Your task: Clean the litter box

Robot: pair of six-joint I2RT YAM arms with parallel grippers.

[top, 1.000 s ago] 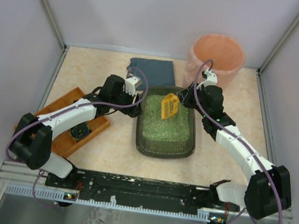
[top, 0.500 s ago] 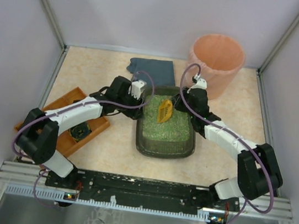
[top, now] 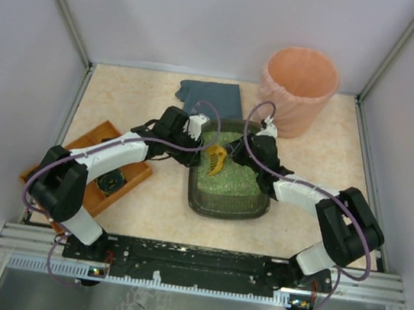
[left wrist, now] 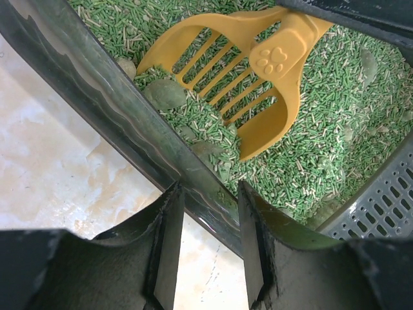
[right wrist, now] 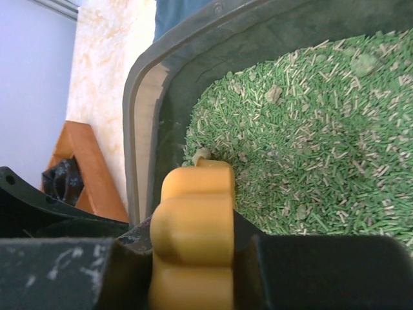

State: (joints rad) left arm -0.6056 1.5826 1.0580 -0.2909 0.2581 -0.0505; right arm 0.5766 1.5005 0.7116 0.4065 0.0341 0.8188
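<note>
The dark grey-green litter box point(top: 226, 208) holds green litter in mid-table. My left gripper point(top: 198, 134) is at its far-left rim, shut on it; in the left wrist view the fingers point(left wrist: 208, 194) straddle the rim point(left wrist: 97, 84), one outside, one inside. My right gripper point(top: 247, 151) is shut on the handle of a yellow slotted scoop point(top: 217, 156). The scoop's head point(left wrist: 258, 84) rests in the litter by the left wall, next to a grey-green clump point(left wrist: 164, 93). In the right wrist view the handle point(right wrist: 193, 232) fills the space between my jaws, above the box's corner point(right wrist: 139, 97).
A tall peach round bin point(top: 300, 79) stands at the back right. A blue-grey cloth point(top: 211, 96) lies behind the box. An orange-brown wooden tray point(top: 93, 166) with a dark object point(top: 113, 183) sits to the left. Grey walls enclose the table.
My right gripper has lowered the scoop leftward, from tilted above the box into the litter near the left wall. My left gripper has stayed at the box's far-left rim.
</note>
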